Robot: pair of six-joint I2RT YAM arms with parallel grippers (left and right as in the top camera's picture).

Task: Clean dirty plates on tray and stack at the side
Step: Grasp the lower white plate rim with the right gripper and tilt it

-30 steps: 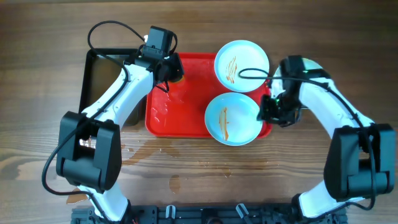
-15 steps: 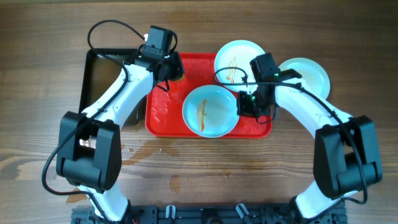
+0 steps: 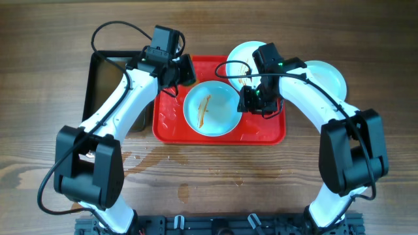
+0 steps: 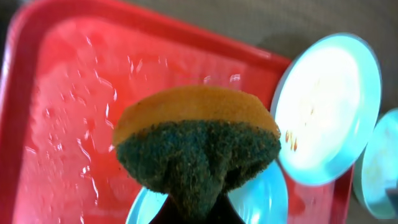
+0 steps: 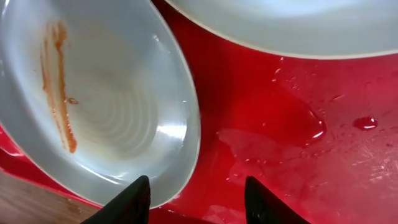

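The red tray [image 3: 171, 124] is wet. A dirty plate [image 3: 210, 109] with an orange-brown smear lies in its middle. It also shows in the right wrist view [image 5: 106, 93]. A second smeared plate [image 3: 243, 57] sits at the tray's far right corner. A third plate [image 3: 326, 77] lies on the table to the right of the tray. My right gripper [image 3: 250, 99] is open, its fingers [image 5: 196, 199] straddling the middle plate's right rim. My left gripper [image 3: 185, 70] is shut on a sponge [image 4: 196, 143], orange with a dark green pad, and hovers over the tray's far left part.
A black pan [image 3: 98, 85] of brownish liquid stands left of the tray, under my left arm. Wet patches [image 3: 157, 156] lie on the wooden table in front of the tray.
The smeared plate has slid left from the tray's near right corner to its middle, with my right gripper at its rim. My left arm has barely moved.
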